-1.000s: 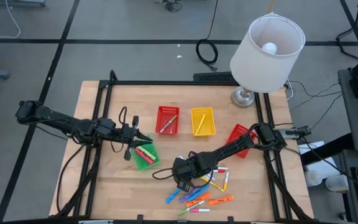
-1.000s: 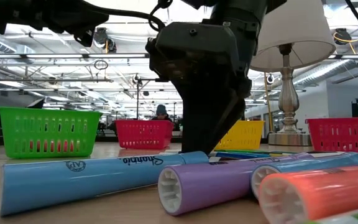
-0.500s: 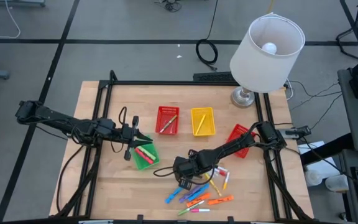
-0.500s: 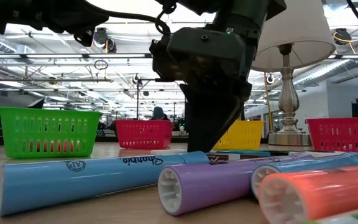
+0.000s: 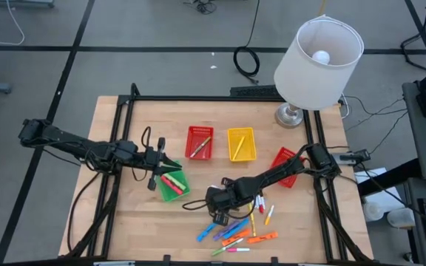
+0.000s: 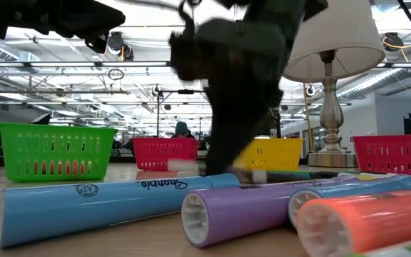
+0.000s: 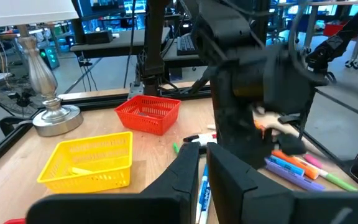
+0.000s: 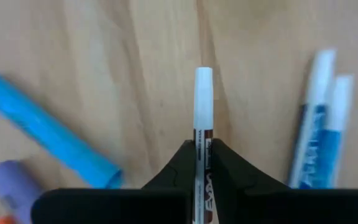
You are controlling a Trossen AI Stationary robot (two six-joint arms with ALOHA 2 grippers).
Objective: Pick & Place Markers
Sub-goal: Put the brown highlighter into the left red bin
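My right gripper (image 5: 220, 210) hangs over the loose markers (image 5: 235, 233) near the table's front edge, shut on a thin white marker (image 8: 203, 93) with a dark red label. The low view shows this gripper (image 6: 227, 168) blurred, behind a blue marker (image 6: 113, 203) and a purple marker (image 6: 248, 210) lying on the wood. My left gripper (image 5: 170, 165) hovers level over the green basket (image 5: 172, 185), which holds red and green markers. Its fingers (image 7: 229, 177) stand almost together, with nothing in the narrow gap. My left gripper holds nothing between its two fingers. The fingers point level toward the table's right. My right gripper pinches the white marker's labelled barrel (image 8: 202, 134) between its two fingers. It comes slanting down from the right, with the marker lying along the fingers. The white end (image 8: 203, 87) sticks out past the tips, over the wood.
A red basket (image 5: 200, 142) and a yellow basket (image 5: 241, 144) stand mid-table, and another red basket (image 5: 287, 166) sits at the right under my right arm. A lamp (image 5: 318, 52) stands at the back right corner. Bare wood lies at the front left.
My right gripper has closed on the white marker among the loose ones. It has begun to rise with it while rolling at the wrist, and shows blurred in the low view now. The marker has come up off the wood.
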